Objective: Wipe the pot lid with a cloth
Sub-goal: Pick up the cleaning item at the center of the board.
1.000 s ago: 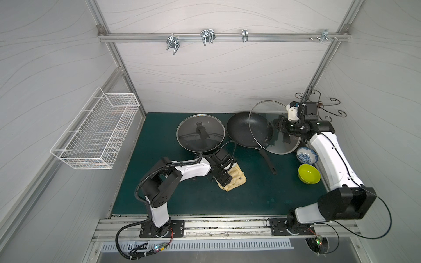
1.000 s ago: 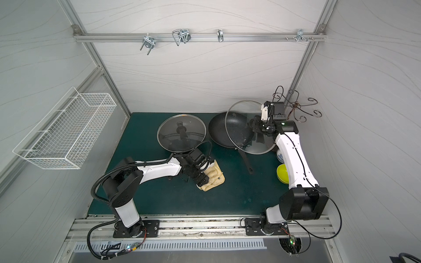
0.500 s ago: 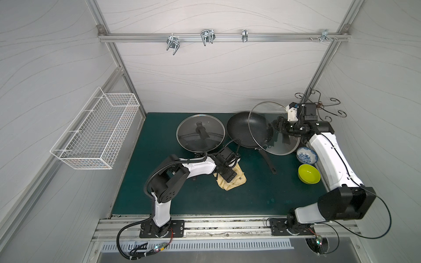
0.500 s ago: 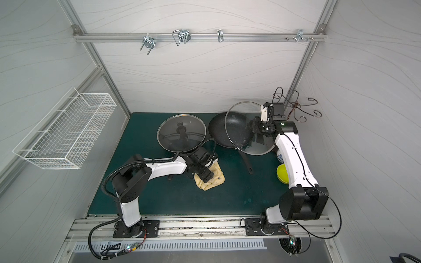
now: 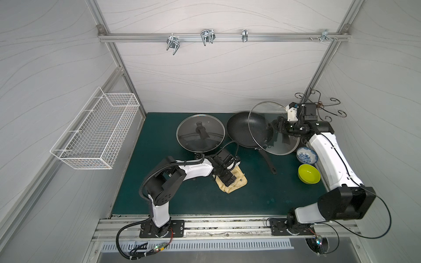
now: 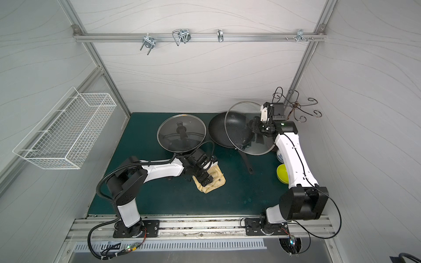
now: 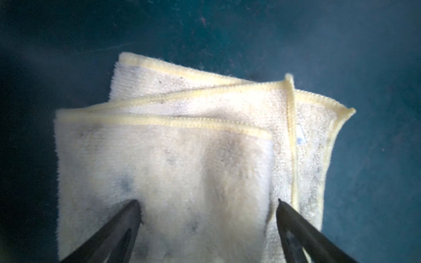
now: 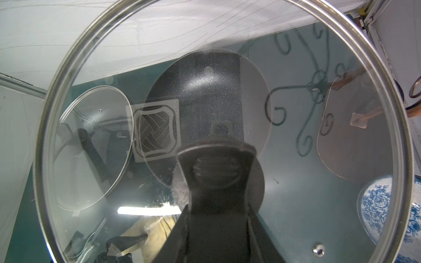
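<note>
The pot lid (image 5: 257, 123) (image 6: 239, 127) is clear glass with a steel rim. It hangs tilted above the black wok at the back right. My right gripper (image 5: 281, 128) (image 6: 256, 128) (image 8: 216, 205) is shut on the lid's black handle (image 8: 216, 173). The cloth (image 5: 238, 182) (image 6: 217, 180) (image 7: 182, 148), pale yellow terry with grey stains, lies folded on the green mat near the middle. My left gripper (image 5: 227, 180) (image 6: 206, 180) (image 7: 208, 202) stands open over it, both fingertips down on the top fold and spread wide. Nothing is pinched between them.
A second glass lid (image 5: 200, 133) covers a pan at the back centre. The black wok (image 5: 241, 129) sits under the held lid, its handle pointing forward. A blue-and-white bowl (image 5: 306, 154) and a green bowl (image 5: 309, 173) stand by the right arm. A metal hook stand (image 5: 323, 107) fills the back right corner.
My left gripper has slid a little toward the front over the cloth and its jaws have spread wider. The right arm still holds the lid in the same place.
</note>
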Available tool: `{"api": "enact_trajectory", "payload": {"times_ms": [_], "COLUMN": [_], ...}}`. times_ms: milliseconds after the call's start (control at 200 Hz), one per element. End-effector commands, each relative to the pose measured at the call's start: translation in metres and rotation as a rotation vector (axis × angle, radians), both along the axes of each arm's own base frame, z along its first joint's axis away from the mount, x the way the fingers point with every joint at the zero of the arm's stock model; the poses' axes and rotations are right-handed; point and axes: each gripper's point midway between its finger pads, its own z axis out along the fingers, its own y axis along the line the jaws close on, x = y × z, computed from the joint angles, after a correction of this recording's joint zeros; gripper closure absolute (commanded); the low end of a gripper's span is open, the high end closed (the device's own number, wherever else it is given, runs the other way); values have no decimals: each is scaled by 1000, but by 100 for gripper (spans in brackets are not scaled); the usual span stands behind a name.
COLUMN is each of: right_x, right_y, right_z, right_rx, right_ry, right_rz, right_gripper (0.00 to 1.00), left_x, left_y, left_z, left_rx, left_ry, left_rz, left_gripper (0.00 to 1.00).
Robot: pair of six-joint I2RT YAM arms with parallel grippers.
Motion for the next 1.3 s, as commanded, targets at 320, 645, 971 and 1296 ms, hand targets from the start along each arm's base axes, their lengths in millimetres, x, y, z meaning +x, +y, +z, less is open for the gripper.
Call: {"api": "enact_trajectory", "payload": {"times_ms": [320, 645, 971, 1296], "right_x": [14, 16, 12, 6], "right_y": [4, 0, 5, 35], "right_z": [60, 65, 67, 92], "right_rx": [35, 20, 85, 378], "right_ry": [-216, -222, -211, -221], "right_rz": [12, -3, -1, 116], "right_gripper": [100, 100, 100, 100], "left_x": [-35, -37, -31, 10], "left_y": [49, 60, 50, -9], "left_z": [-74, -107, -72, 91], "left_rx": [265, 379, 223, -267], "left_ry": [151, 114, 47, -93], "left_rz": [-8, 44, 139, 218], "left_gripper": [14, 54, 100, 100]}}
